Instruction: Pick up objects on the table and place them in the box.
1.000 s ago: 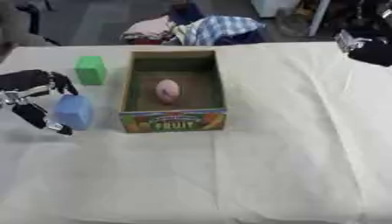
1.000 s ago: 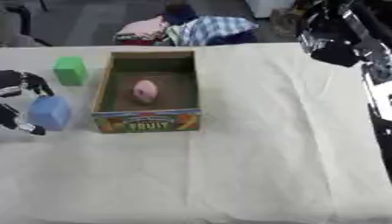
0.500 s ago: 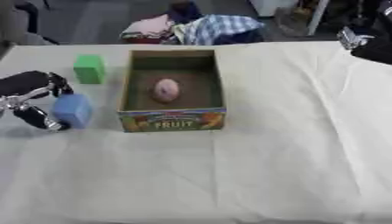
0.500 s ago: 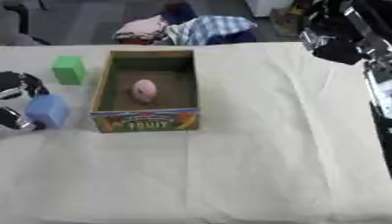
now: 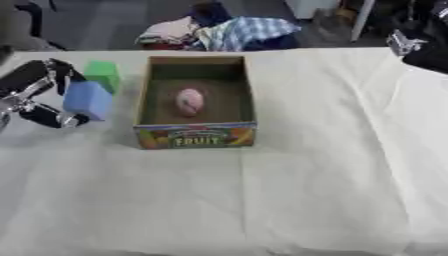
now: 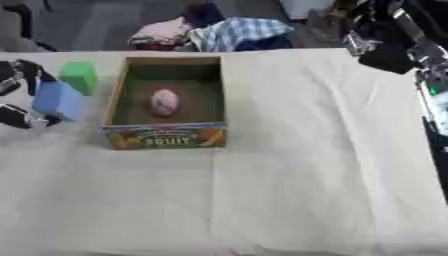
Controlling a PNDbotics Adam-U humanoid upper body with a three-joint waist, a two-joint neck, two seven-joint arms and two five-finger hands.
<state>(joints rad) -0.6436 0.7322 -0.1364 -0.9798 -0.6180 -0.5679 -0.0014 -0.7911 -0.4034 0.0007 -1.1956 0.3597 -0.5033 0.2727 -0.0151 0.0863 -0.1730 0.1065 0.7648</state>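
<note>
A cardboard fruit box [image 5: 195, 135] stands open on the table, left of centre, with a pink egg-shaped object [image 5: 190, 100] lying inside it. Left of the box my left hand [image 5: 33, 93] is shut on a blue block [image 5: 87, 99] and holds it lifted just above the cloth. A green block [image 5: 104, 74] rests on the table behind the blue one. My right hand [image 6: 378, 44] hangs high at the far right edge, away from everything; its fingers are not discernible.
A white cloth [image 5: 289, 190] covers the table, with wide bare room in front of and right of the box. A heap of clothes [image 5: 219, 32] lies beyond the table's far edge.
My left hand has closed on the blue block and raised it up and slightly toward the box. The right arm has stayed in place.
</note>
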